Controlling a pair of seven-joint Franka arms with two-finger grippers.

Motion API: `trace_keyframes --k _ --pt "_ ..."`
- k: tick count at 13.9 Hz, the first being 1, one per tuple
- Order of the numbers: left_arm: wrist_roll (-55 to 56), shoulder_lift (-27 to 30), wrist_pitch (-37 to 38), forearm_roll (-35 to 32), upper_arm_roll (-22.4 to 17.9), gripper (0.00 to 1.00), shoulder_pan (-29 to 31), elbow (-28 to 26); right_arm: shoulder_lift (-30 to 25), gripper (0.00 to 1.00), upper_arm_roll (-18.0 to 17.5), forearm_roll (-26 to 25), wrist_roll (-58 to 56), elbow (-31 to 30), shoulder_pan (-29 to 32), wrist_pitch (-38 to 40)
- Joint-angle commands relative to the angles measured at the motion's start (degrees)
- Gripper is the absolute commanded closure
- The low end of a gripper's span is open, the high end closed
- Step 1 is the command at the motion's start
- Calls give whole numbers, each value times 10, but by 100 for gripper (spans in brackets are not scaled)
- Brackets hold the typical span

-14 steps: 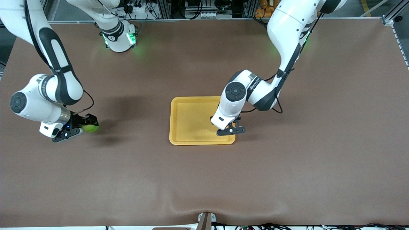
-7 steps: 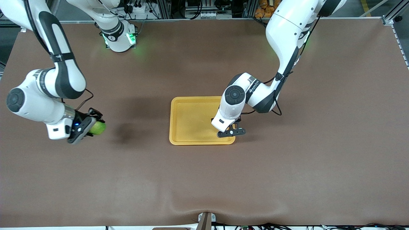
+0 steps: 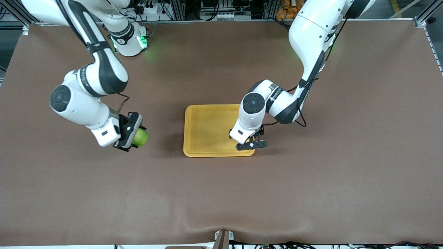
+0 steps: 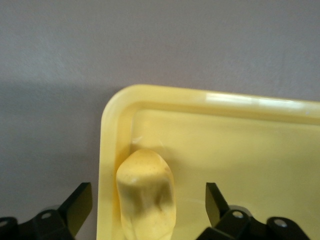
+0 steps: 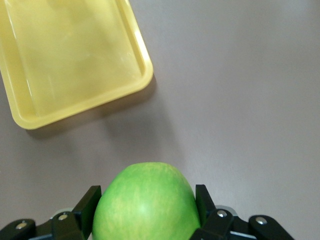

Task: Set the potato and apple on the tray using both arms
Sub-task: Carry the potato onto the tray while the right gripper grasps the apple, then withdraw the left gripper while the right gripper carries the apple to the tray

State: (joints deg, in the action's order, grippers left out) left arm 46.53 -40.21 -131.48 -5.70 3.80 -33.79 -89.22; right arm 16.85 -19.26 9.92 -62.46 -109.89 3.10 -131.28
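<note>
The right claw grips the apple above the counter, beside the tray. The left claw hangs open around the potato lying in a tray corner.

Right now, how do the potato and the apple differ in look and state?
The potato is oblong and yellow; the apple is round and bright green. The potato lies in the tray near a corner, with the open left gripper's fingers standing apart on either side of it; the apple is clamped in the right gripper, up over bare table short of the tray. Both look whole.
</note>
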Motion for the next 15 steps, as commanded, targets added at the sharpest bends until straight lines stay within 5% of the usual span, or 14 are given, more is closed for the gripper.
trace_keyframes --k 1,7,15 --pt "5 39 68 -12 -1 0 19 24 -1 100 -1 2 -14 -9 -12 -23" --pt "-43 131 173 -14 1 0 80 30 7 100 -1 2 -6 -62 -64 -121" --pt "-172 279 321 -13 3 0 193 -2 88 100 4 1 43 -65 -175 -273"
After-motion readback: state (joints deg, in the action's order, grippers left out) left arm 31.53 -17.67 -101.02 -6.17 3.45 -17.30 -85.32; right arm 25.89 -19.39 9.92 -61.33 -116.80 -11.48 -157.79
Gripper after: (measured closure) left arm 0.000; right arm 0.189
